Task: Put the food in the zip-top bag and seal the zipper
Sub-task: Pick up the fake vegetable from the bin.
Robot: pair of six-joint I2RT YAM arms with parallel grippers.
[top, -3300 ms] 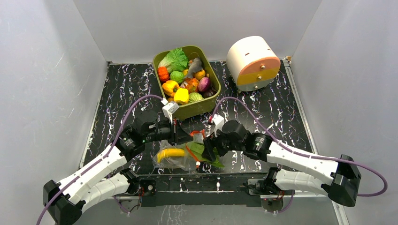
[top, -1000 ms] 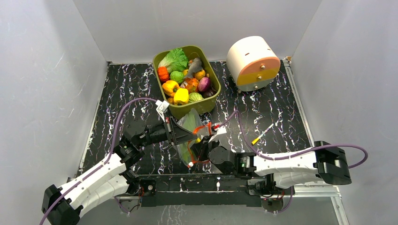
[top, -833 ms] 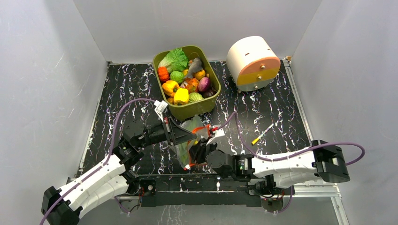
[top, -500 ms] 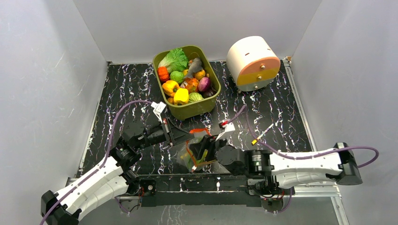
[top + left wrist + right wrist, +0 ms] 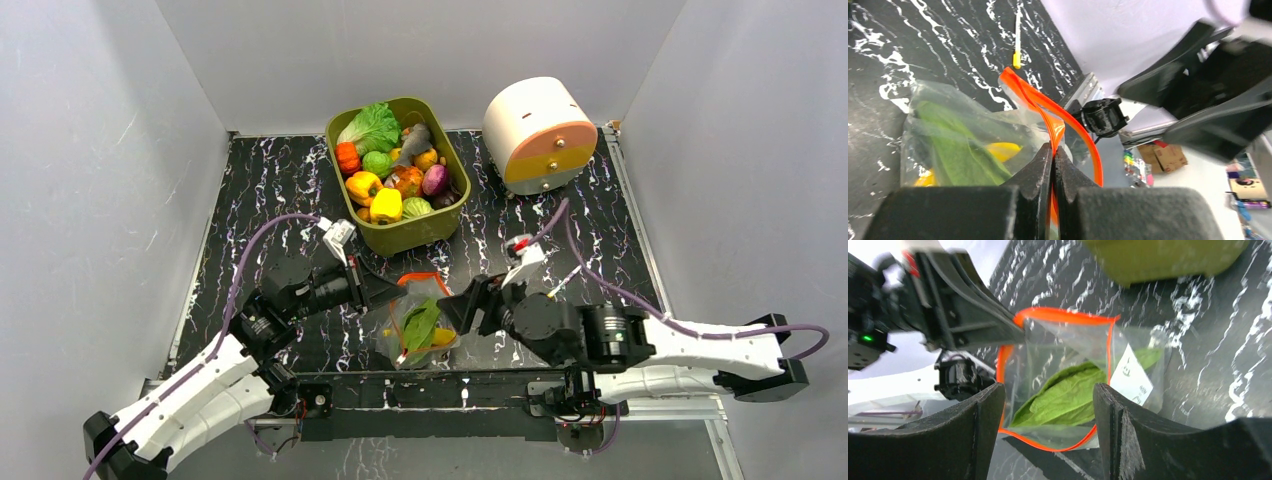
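The clear zip-top bag (image 5: 415, 325) hangs near the table's front edge, its mouth gaping in the right wrist view. Inside it are a green leaf (image 5: 1068, 397) and a yellow piece of food (image 5: 998, 149). My left gripper (image 5: 1053, 150) is shut on the red-orange zipper (image 5: 1033, 97) at the bag's far corner (image 5: 398, 287). My right gripper (image 5: 1049, 390) is open just right of the bag (image 5: 468, 305), with nothing between its fingers. The bag's white label (image 5: 1131, 377) faces it. More food (image 5: 388, 203) fills the olive tub (image 5: 440, 225).
A white drum with an orange face (image 5: 538, 133) stands at the back right. A small yellow stick (image 5: 558, 283) lies on the marbled black table right of my right gripper. Grey walls close in three sides.
My right gripper has closed partway and risen beside the bag. The bag still hangs from my left gripper with its mouth spread. The left gripper keeps its pinch on the zipper.
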